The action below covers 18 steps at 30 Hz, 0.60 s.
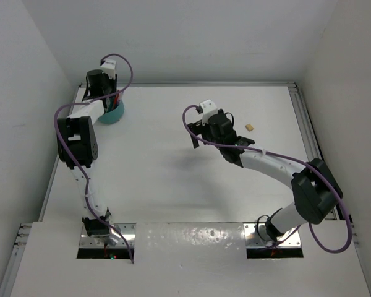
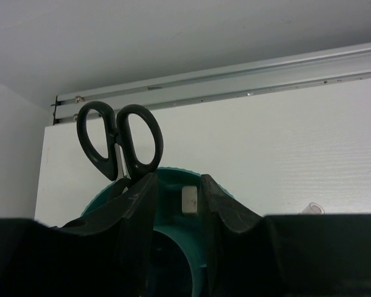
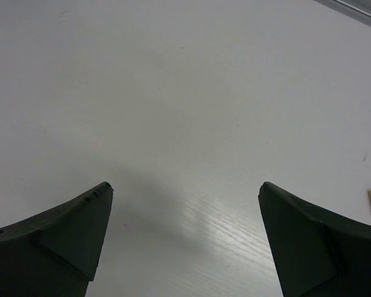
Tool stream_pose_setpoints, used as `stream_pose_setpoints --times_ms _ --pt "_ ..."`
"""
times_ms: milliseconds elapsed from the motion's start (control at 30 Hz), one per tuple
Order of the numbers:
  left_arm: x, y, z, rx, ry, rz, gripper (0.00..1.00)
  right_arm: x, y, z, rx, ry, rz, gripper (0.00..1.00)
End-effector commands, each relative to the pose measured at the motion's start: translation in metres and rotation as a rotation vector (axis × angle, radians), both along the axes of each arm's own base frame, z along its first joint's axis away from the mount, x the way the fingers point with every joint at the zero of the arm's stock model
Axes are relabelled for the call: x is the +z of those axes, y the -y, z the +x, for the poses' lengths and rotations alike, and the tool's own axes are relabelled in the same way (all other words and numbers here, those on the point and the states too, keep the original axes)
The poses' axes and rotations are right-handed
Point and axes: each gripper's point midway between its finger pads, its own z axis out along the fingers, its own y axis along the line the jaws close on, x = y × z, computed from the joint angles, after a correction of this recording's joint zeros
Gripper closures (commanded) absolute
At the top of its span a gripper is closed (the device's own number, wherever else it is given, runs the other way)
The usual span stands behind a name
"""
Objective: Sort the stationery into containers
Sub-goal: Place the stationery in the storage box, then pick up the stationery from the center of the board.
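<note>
left end effector (image 2: 177,179): right over the teal organiser (image 2: 173,244), fingers (image 2: 136,207) parted with a clear gap, released, nothing pinched that i can see.
scissors (image 2: 119,142): standing handles-up in the organiser's far-left part, tight against the left finger; whether they touch, i can't tell.
small pale piece (image 2: 190,199): showing in the gap down inside the organiser, touching neither finger.
right end effector (image 3: 185,185): spread wide and empty, hanging over bare tabletop (image 1: 173,185) mid-scene.
beige block (image 1: 250,127): alone on the tabletop, near the right end effector on its right side, well apart from the organiser.
risk one: if the left arm comes away at a slant, a finger could hook a scissor loop and drag the scissors out, because loop and finger sit so close.
risk two: that same snag, or a sideways brush on the rim, could tip or shove the organiser; it looks like light plastic loaded with tall things.
risk three: the block is small and low, so an off-centre descent could knock it skidding instead of pinching it, or scrape the fingertips on the tabletop.
risk four: carrying the block over puts both arms at one organiser, and they could clash if the left hasn't cleared.
safest bet, i'd say: left arm straight up first, then the right goes for the block.
</note>
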Motion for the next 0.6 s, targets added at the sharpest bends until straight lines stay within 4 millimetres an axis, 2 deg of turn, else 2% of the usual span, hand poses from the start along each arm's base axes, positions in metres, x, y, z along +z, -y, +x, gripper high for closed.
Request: stream_pose_setpoints --times_ms 0,33,100,133,167,200,233,267,300,333,367,400,433,467,533,567 --pt "0.05 -0.01 0.012 0.005 0.117 0.007 0.68 0.044 0.007 0.012 -0.045 0.074 0.061 0.01" --pt "0.054 -0.01 0.012 0.005 0.123 -0.001 0.68 0.042 0.011 0.012 -0.054 0.051 0.058 0.01" --pt "0.07 -0.007 0.012 -0.003 0.148 -0.021 0.67 0.05 0.026 0.023 -0.087 0.041 0.065 0.01" --pt "0.076 -0.002 0.012 -0.023 0.155 -0.033 0.67 0.036 0.037 0.023 -0.101 -0.016 0.025 0.04" --pt "0.089 0.003 0.01 -0.038 0.175 -0.042 0.67 0.041 0.039 0.028 -0.086 -0.04 0.028 0.1" --pt "0.095 0.01 0.01 -0.072 0.184 -0.048 0.67 0.024 0.066 0.03 -0.134 -0.127 -0.02 0.3" --pt "0.111 0.015 0.006 -0.091 0.208 -0.045 0.67 0.005 0.078 0.034 -0.159 -0.199 -0.047 0.43" --pt "0.115 0.021 0.004 -0.107 0.211 -0.048 0.67 0.009 0.1 0.05 -0.215 -0.226 -0.035 0.53" --pt "0.123 0.025 0.002 -0.117 0.222 -0.053 0.66 -0.011 0.114 0.039 -0.232 -0.338 -0.075 0.63" --pt "0.14 0.031 -0.004 -0.137 0.249 -0.062 0.66 -0.034 0.125 0.04 -0.255 -0.43 -0.11 0.64" --pt "0.146 0.037 -0.008 -0.146 0.251 -0.093 0.66 -0.029 0.142 0.052 -0.304 -0.443 -0.109 0.61" --pt "0.164 0.041 -0.016 -0.17 0.274 -0.11 0.66 -0.041 0.16 0.045 -0.36 -0.511 -0.172 0.43" --pt "0.166 0.048 -0.021 -0.181 0.264 -0.142 0.66 -0.053 0.17 0.052 -0.392 -0.546 -0.205 0.36" --pt "0.173 0.052 -0.026 -0.199 0.267 -0.15 0.66 -0.061 0.187 0.053 -0.428 -0.573 -0.224 0.33" --pt "0.192 0.065 -0.039 -0.256 0.278 -0.172 0.65 -0.075 0.199 0.056 -0.441 -0.611 -0.232 0.26" --pt "0.193 0.069 -0.044 -0.267 0.256 -0.197 0.65 -0.089 0.21 0.061 -0.457 -0.641 -0.225 0.25"
